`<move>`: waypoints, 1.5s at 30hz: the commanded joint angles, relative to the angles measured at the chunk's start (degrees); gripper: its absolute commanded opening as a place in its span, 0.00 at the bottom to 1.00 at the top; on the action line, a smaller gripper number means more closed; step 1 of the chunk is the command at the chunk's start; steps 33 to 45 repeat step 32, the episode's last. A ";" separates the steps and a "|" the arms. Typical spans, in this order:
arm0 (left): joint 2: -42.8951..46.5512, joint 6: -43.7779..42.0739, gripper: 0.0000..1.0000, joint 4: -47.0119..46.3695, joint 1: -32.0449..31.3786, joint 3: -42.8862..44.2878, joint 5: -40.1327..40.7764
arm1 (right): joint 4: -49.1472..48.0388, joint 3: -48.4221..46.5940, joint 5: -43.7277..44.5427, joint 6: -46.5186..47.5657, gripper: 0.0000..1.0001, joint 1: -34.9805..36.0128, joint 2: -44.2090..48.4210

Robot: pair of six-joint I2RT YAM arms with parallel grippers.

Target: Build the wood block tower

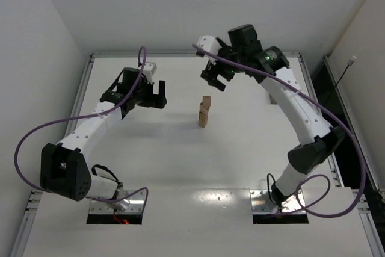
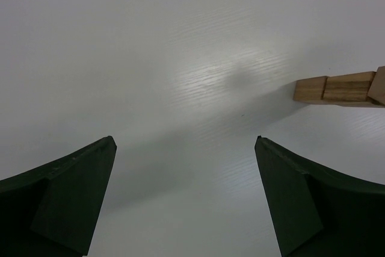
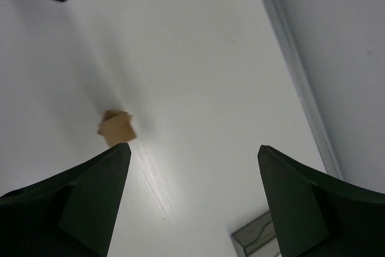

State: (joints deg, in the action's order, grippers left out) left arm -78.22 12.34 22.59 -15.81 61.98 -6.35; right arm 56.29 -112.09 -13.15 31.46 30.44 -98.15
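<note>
Wood block tower [image 1: 205,112] stands upright near the middle of the tabletop [image 1: 180,167], slightly toward the far edge. Left gripper [image 1: 159,95] sits off to the tower's left, apart from it, its fingers spread and holding nothing. Right gripper [image 1: 215,82] hangs just beyond the tower on the far-edge side, its fingers also spread wide and holding nothing. Neither gripper touches the tower.

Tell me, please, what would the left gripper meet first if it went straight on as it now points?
Probably the bare table, straight ahead of the left gripper; the tower sits off to one side.
</note>
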 commanded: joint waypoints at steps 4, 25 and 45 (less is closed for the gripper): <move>4.56 -2.75 1.00 -2.46 1.22 -2.29 5.90 | -20.95 13.81 5.15 -15.02 0.85 -13.89 6.47; 2.37 -3.03 1.00 -8.79 4.65 -10.21 15.40 | -37.40 45.56 5.51 -20.39 0.85 -37.29 9.12; 1.22 -3.02 1.00 -8.79 4.65 -10.21 14.61 | -37.40 46.09 4.36 -20.39 0.85 -37.29 8.50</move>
